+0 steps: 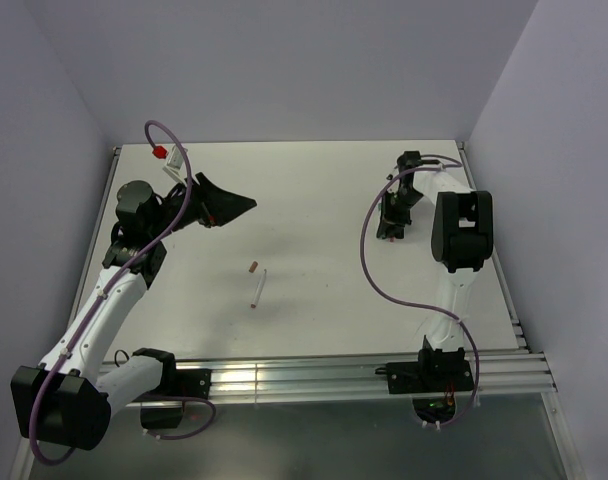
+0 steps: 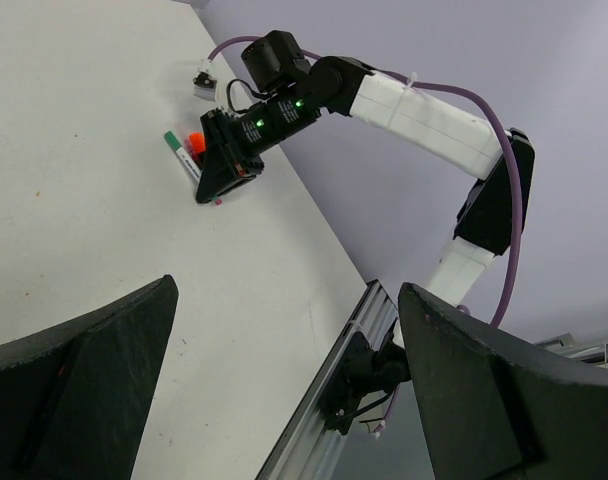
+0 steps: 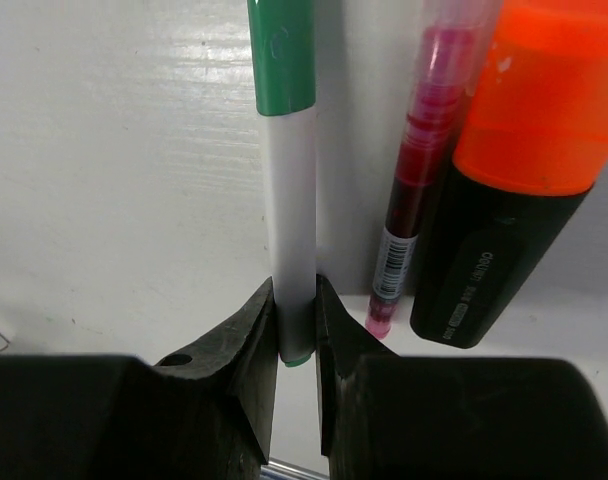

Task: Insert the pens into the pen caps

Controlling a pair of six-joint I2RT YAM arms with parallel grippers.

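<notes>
The right gripper (image 3: 296, 330) pinches the end of a white pen (image 3: 289, 200) that wears a green cap (image 3: 284, 60). A red pen (image 3: 414, 170) and the marker (image 3: 489, 260) lie just beside it. The left gripper (image 2: 286, 292) hangs spread wide and empty, well apart from a second pen (image 1: 258, 288) and a brown cap (image 1: 251, 267) on the table (image 1: 334, 300).

Bright, even light; soft shadows, sharp focus

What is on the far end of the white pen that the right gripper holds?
A green cap sits on that end of the white pen in the right gripper. What is inside the cap cannot be seen.
</notes>
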